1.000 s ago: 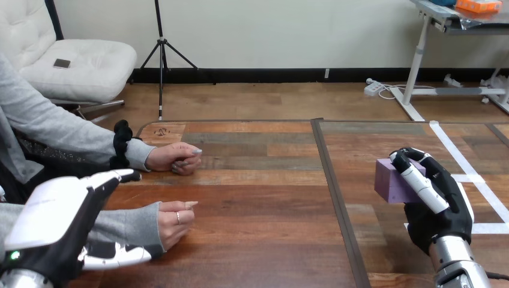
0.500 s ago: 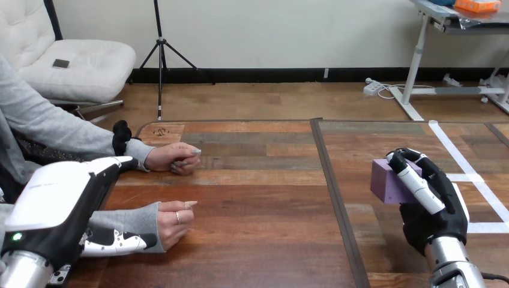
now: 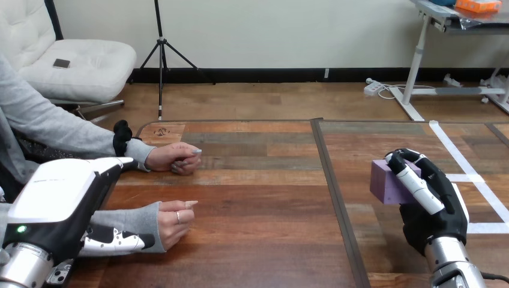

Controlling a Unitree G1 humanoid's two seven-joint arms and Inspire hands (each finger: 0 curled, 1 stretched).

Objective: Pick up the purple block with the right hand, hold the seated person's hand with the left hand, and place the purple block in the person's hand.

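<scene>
Right hand (image 3: 441, 213) upright at table's right, fingers curled round purple block (image 3: 384, 183).

purple block (image 3: 385, 183): 1 | robot hands (image 3: 57, 207) (image 3: 437, 207): 2 | person's hands (image 3: 173, 157) (image 3: 174, 223): 2 | table (image 3: 264, 201): probably 1

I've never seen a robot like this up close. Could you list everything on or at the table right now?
table: one, brown wood planks, across the view.
white tape: a few strips, white, stuck on the table's right part.
purple block: one, purple, held in the right hand at the view's right.
person's far hand: one, resting on the table at the left, loosely closed, holding nothing.
person's near hand: one, resting on the table nearer the robot, loosely closed, holding nothing.
left hand: one, black with a white shell, lower left, over the sleeve behind the person's near hand.
right hand: one, black and white, at the right, fingers curled round the purple block.
</scene>
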